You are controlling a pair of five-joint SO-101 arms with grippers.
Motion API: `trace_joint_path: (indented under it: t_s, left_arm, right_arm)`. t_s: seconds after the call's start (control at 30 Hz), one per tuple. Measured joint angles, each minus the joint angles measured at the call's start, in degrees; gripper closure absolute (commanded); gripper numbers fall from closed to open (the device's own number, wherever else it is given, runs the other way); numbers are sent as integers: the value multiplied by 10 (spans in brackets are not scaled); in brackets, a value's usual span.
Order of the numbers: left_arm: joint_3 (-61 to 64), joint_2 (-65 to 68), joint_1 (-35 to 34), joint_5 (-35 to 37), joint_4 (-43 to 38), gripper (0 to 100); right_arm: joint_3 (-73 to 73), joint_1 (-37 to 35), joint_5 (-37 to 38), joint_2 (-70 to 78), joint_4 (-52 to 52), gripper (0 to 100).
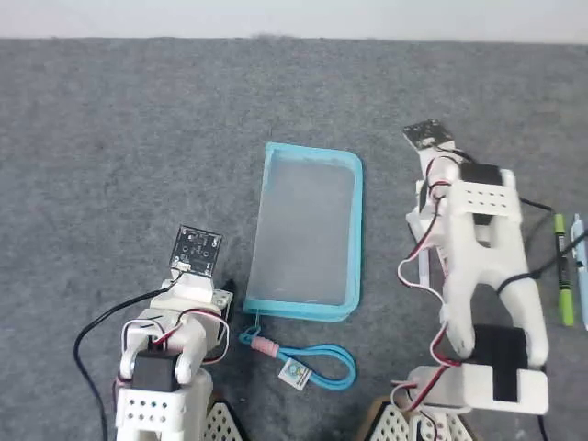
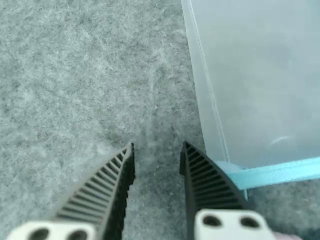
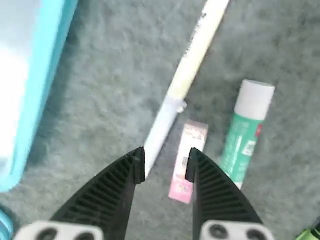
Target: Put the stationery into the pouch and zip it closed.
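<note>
High view: a pouch (image 1: 308, 234) of clear plastic with a blue zip border lies flat at the middle of the grey table (image 1: 110, 138). Its blue strap (image 1: 322, 358) and small tag (image 1: 294, 374) trail toward the near edge.
Pouch contents: nothing shows through the clear wall, so it is judged empty. Whether the zip is open cannot be told.
Left wrist view: the left gripper (image 2: 158, 146) hangs just beside the pouch's (image 2: 260, 75) near corner, fingers apart, with bare table between them.
Right wrist view: the right gripper (image 3: 166, 151) hangs over loose stationery on the side of the pouch (image 3: 25, 75) toward the table's right edge. Its fingers are apart and clamped on nothing.
Stationery below the right gripper: a pale pen (image 3: 185, 75), a pink eraser (image 3: 182, 175) just beside it, and a green glue stick (image 3: 245, 140) next to the eraser.
Stationery at the right edge: a green pen (image 1: 562, 271) and a light blue pen (image 1: 580, 253) lie side by side, well apart from the pouch.
Done: no item packed, as far as the views show.
Left to do: pick up each item, place it in the pouch, then pull the zip closed.
Stage, as a judgement: the very start, at the first pick.
</note>
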Motion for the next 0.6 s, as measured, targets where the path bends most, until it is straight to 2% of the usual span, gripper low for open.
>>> trace_joint_path:
  t_s: [0.2, 0.33, 0.6]
  left_arm:
    - [0, 0, 0, 0, 0, 855]
    - [0, 0, 0, 0, 0, 855]
    - [0, 0, 0, 0, 0, 855]
  right_arm:
    - [4, -34, -84, 24, -33, 858]
    - [4, -31, -91, 89, -59, 858]
    - [4, -33, -91, 108, -75, 858]
